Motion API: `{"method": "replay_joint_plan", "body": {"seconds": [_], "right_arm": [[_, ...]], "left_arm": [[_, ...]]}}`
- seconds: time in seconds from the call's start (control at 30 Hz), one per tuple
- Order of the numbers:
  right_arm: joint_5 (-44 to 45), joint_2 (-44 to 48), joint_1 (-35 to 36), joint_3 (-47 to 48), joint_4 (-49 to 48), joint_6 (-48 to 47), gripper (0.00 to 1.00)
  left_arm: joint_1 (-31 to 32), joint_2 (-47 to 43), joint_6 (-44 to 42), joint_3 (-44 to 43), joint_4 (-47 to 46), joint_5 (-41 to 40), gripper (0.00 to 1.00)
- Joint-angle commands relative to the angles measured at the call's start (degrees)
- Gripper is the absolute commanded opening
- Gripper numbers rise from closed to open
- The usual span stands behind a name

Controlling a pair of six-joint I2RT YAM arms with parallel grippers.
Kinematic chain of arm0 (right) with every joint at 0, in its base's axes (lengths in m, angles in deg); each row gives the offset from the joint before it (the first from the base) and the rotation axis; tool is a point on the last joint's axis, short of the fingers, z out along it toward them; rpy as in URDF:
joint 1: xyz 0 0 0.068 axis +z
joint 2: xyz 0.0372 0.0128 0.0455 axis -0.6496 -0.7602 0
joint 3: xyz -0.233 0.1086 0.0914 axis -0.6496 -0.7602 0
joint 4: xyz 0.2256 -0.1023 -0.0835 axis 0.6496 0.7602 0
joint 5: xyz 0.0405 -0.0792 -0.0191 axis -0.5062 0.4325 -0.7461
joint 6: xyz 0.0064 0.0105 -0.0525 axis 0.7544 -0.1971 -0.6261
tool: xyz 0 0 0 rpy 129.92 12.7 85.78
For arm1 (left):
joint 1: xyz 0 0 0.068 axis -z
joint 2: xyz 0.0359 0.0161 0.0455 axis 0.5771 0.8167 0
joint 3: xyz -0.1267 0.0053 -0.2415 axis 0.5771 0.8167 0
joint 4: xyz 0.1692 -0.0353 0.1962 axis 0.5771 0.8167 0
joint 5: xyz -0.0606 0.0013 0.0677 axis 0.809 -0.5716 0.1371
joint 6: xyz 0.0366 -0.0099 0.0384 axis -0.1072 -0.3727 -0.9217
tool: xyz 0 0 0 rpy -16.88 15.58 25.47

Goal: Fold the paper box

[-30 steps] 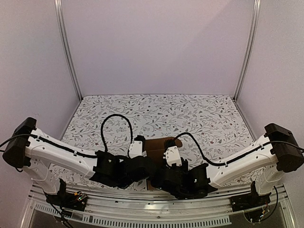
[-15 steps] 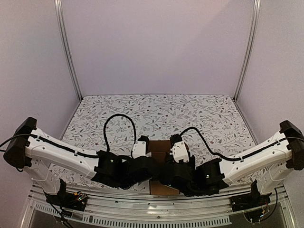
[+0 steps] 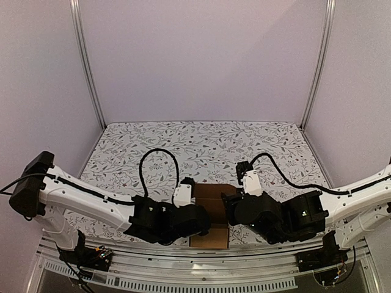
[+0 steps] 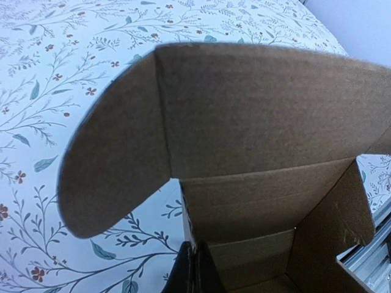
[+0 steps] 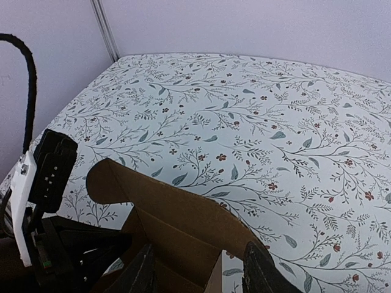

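Observation:
The paper box (image 3: 211, 196) is a brown cardboard box, partly set up, near the table's front edge between my two arms. In the left wrist view its wide lid flap (image 4: 256, 116) stands up with a rounded side tab (image 4: 113, 171). My left gripper (image 4: 195, 276) is shut on the edge of the box's side wall, and in the top view the left gripper (image 3: 197, 212) sits at the box's left side. My right gripper (image 5: 201, 274) is open at the box's right side. Its fingers (image 5: 259, 268) stand wide apart with the box wall (image 5: 177, 213) low between them, not pinched. From above, the right gripper (image 3: 228, 206) is mostly hidden under its wrist.
A floral tablecloth (image 3: 201, 146) covers the table. An aluminium rail (image 3: 201, 271) runs along the near edge. Purple walls and two metal posts (image 3: 85, 61) close in the back and sides. My left arm's wrist unit (image 5: 46, 177) shows left of the box in the right wrist view.
My right gripper has opened and its arm has drawn back to the right, uncovering more of the box. The left gripper has stayed shut on the box, shifting slightly right.

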Motion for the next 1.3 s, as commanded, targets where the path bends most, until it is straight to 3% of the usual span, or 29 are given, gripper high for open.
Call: {"method": "replay_joint_plan", "body": {"seconds": [0.0,0.23,0.43,0.6,0.83,1.27], "right_arm": [[-10.2,4.7,0.2,-2.6,1.6,-1.8,0.42],[-26.9,9.6,0.2,-6.6,-0.6,-8.0,0.32],[-39.9,9.8,0.2,-9.1,-4.1,-11.4,0.17],[-45.0,7.3,0.2,-9.9,-5.8,-12.2,0.01],[-41.3,2.4,0.2,-10.5,-8.0,-10.7,0.0],[-20.3,-6.4,-0.3,-8.5,-8.4,-3.9,0.0]], "left_arm": [[1.1,2.1,-0.5,-0.9,4.1,-0.5,0.0],[1.0,2.6,-0.5,-1.5,4.4,-0.4,0.0],[1.0,2.8,-0.5,-1.7,4.9,-0.6,0.0],[1.0,2.9,-0.6,-2.3,5.8,-0.9,0.0],[1.0,2.8,-1.2,-2.7,6.4,-1.7,0.0],[1.0,2.3,-5.4,-3.2,6.1,-5.3,0.0]]}}
